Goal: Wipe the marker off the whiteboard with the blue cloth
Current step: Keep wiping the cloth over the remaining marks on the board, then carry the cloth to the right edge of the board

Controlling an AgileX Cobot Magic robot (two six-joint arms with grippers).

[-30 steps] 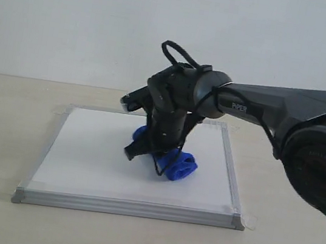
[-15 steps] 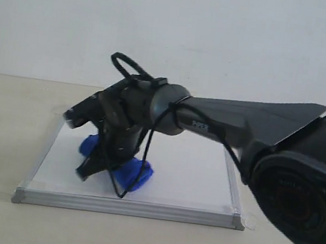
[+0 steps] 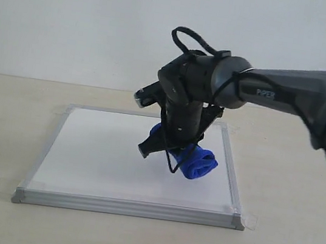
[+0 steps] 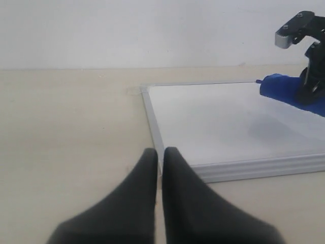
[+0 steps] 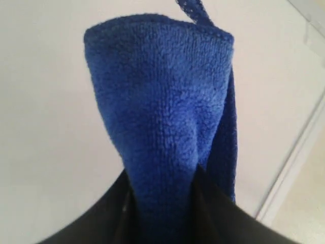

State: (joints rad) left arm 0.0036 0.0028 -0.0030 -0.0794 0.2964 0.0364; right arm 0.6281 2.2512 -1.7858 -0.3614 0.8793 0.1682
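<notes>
Pale tabletop and a bare wall frame the exterior view, where the right gripper (image 3: 168, 150) holds the blue cloth (image 3: 198, 163) above the whiteboard (image 3: 96, 155), right of centre; wiping looks finished. No red marker shows on the bare board, so the cloth should go off the board next. Left wrist view: the left gripper (image 4: 160, 155), fingers together, hangs off the board's corner. Right wrist view: jaws clamped on 1 plush fold.

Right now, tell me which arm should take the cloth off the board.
Right: the right gripper is shut on the blue cloth over the whiteboard; the left gripper is shut, empty, outside the board's edge.
</notes>
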